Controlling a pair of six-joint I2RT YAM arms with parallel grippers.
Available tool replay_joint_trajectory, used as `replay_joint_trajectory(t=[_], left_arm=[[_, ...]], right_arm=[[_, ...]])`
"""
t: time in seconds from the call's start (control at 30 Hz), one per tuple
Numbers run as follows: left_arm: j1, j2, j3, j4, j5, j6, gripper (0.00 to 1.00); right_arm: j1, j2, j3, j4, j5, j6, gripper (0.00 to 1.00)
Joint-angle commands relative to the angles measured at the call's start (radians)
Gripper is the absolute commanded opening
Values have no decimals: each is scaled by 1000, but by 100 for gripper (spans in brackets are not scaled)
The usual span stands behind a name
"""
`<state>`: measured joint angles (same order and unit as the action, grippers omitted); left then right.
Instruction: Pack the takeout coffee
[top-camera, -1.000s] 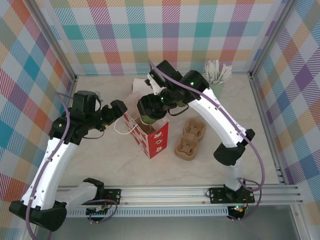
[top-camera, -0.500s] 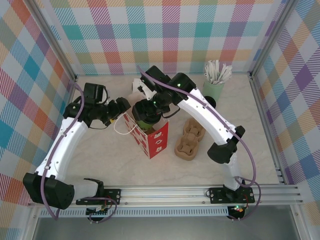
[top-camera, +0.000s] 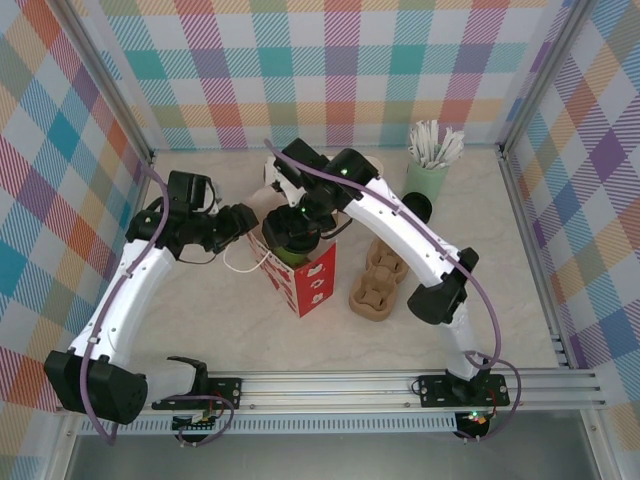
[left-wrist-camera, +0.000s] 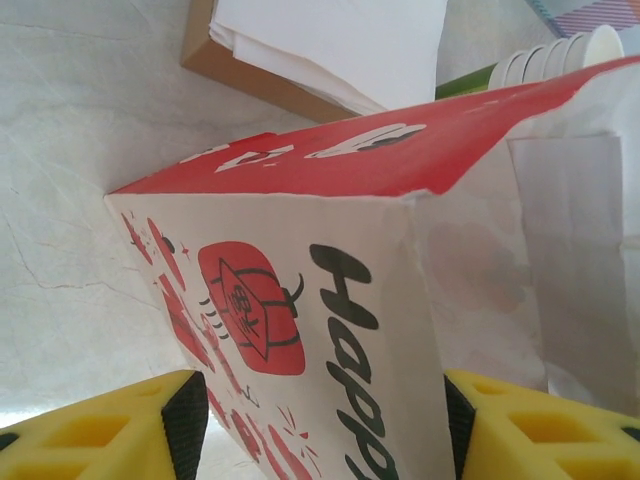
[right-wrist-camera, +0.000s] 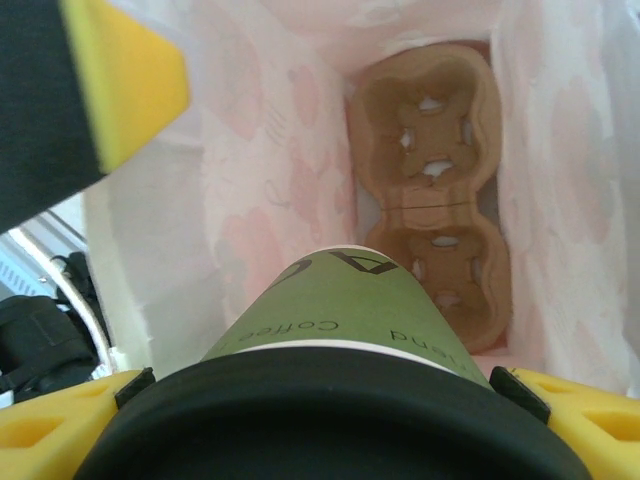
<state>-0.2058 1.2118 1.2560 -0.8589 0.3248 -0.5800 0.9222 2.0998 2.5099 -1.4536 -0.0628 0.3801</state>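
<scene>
Right, the right gripper (right-wrist-camera: 320, 390) has its yellow jaws clamped on the takeout coffee (right-wrist-camera: 345, 300), one finger on either side just under the black lid (right-wrist-camera: 300, 430). The green cup hangs upright with its lower body down between the white inner walls of the red bag (right-wrist-camera: 250, 200). Beyond its base, deep in the bag, lies a cardboard carrier (right-wrist-camera: 430, 200). From overhead, the right gripper (top-camera: 292, 228) holds the cup (top-camera: 297, 250) right at the bag's (top-camera: 312, 280) open mouth, mid-tabletop.

Over to the left gripper (left-wrist-camera: 325, 425). Its jaws stand apart, one on each side of the bag's (left-wrist-camera: 300, 300) broad side panel, with the pads right at the paper. Whether they are squeezing it, I cannot tell. Overhead, this left gripper (top-camera: 245, 225) sits at the bag's left edge.

Past the bag, on the far side, there are white napkins (left-wrist-camera: 330, 40) in a brown box and a stack of white and green cups (left-wrist-camera: 560, 55) lying on its side. Just right of the bag a second carrier (top-camera: 380, 280) rests on the tabletop (top-camera: 200, 320). A pale green cup of white sticks (top-camera: 430, 165) stands far right.
</scene>
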Motion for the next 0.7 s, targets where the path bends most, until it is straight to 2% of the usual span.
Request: replay_joint_trajectory(t=[0.0, 0.13, 0.33, 0.67], left_arm=[[11, -26, -18, -1, 22, 30, 60], [11, -34, -30, 0, 26, 35, 58], [11, -50, -49, -1, 26, 52, 56], [11, -64, -57, 15, 58, 66, 56]], right_arm=[[-9, 0, 26, -45, 58, -13, 74], [-9, 0, 27, -43, 58, -20, 74], [-9, 30, 27, -100, 128, -46, 74], [-4, 84, 27, -105, 66, -79, 73]])
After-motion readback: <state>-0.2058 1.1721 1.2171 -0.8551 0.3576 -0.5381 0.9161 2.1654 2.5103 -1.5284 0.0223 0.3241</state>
